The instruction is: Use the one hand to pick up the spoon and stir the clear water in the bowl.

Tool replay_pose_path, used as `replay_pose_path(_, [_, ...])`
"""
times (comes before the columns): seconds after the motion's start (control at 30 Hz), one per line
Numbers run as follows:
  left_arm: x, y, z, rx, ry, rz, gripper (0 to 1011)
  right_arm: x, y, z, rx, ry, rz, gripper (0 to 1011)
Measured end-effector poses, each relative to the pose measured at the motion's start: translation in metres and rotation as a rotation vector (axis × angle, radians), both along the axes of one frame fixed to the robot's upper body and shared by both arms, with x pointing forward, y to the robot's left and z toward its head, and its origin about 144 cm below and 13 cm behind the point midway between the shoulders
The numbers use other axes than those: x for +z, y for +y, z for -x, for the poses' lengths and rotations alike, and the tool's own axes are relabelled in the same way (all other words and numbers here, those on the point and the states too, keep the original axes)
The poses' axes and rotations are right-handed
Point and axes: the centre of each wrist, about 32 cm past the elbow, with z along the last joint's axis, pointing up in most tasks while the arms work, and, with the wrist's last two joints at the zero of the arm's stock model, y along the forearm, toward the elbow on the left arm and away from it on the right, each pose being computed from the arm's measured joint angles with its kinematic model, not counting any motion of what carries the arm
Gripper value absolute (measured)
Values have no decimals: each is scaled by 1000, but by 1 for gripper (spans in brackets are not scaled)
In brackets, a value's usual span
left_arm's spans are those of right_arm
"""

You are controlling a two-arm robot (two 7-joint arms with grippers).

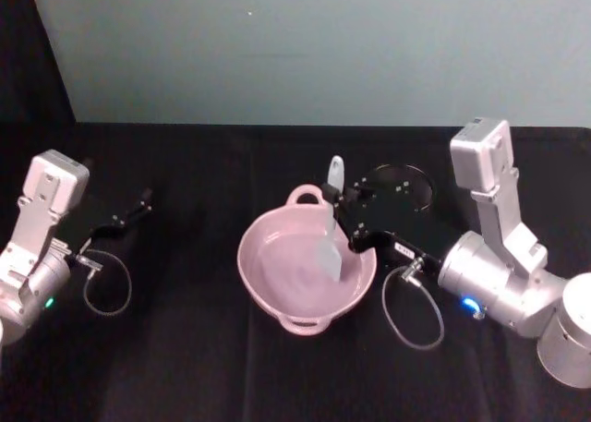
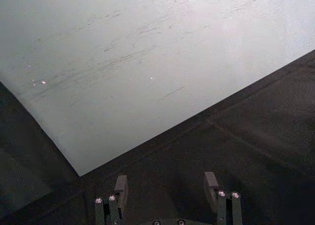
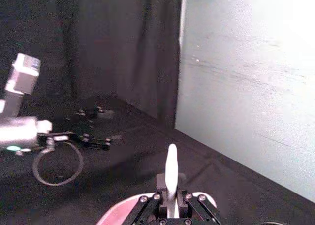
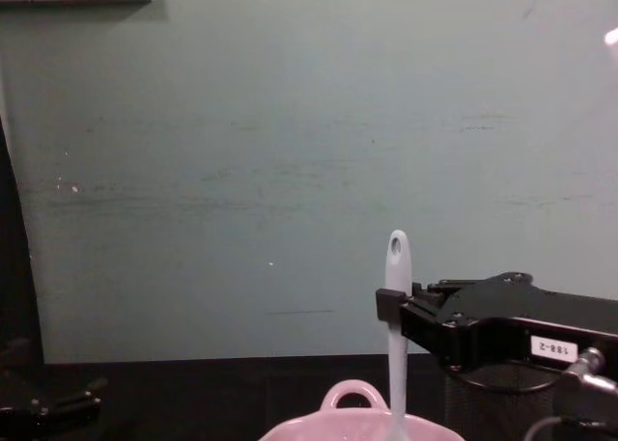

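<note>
The pale pink bowl (image 1: 277, 283) sits at the table's middle, its loop handle toward the back wall. My right gripper (image 1: 338, 221) is shut on the white spoon (image 1: 331, 247), which stands nearly upright with its paddle blade down inside the bowl and its handle end pointing up. From the chest, the spoon (image 4: 396, 335) rises out of the bowl (image 4: 352, 422) with the right gripper (image 4: 389, 306) clamped on the handle. In the right wrist view the spoon handle (image 3: 171, 178) sticks up between the fingers above the bowl rim (image 3: 115, 212). My left gripper (image 1: 138, 203) rests open at the far left.
A black wire-mesh cup (image 1: 399, 189) stands just behind the right gripper. Black cloth (image 1: 185, 367) covers the table, with a pale wall behind. Cable loops hang by each wrist, the left arm's (image 1: 106, 283) and the right arm's (image 1: 413, 307).
</note>
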Motion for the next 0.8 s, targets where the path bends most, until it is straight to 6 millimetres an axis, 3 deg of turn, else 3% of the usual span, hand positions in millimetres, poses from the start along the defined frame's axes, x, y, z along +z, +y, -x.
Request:
replay_pose_path(0.37, [0,0,0,0,0,0,1011,-1,13,15,87,32,-53,112])
replay_pose_path(0.8, [0,0,0,0,0,0,1011,-15,44,-9,89,-24,-51,112])
